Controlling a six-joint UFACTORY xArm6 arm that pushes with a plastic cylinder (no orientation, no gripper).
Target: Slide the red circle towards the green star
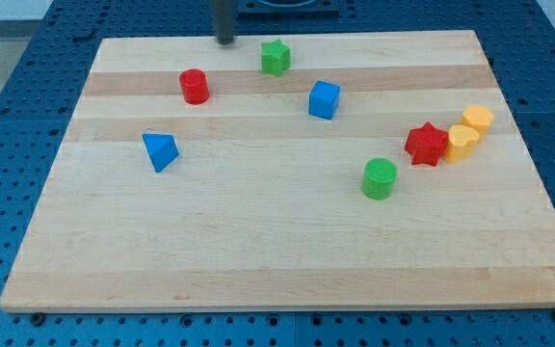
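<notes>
A wooden board (287, 251) is shown resting on a blue perforated table (27, 87). The dark rod is seen entering from the view's top, and my tip (225, 41) is placed at the board's top edge, between the red circle and the green star but nearer the view's top than either, touching neither block. No claw is carried by the rod, so no open, closed or grasping state can be told.

The red circle (195, 86) is located in the upper left part of the board, below and to the view's left of the tip. The green star (276, 57) is located near the top edge, to the view's right of the red circle and well apart from it. A blue cube (324, 99) is set below and to the right of the green star. A blue triangle (161, 151) is found toward the view's left. A green circle (379, 178) lies right of centre. At the view's right, a red star (426, 144) is shown touching a yellow block (462, 141), beside which a second yellow block (478, 120) is placed.
</notes>
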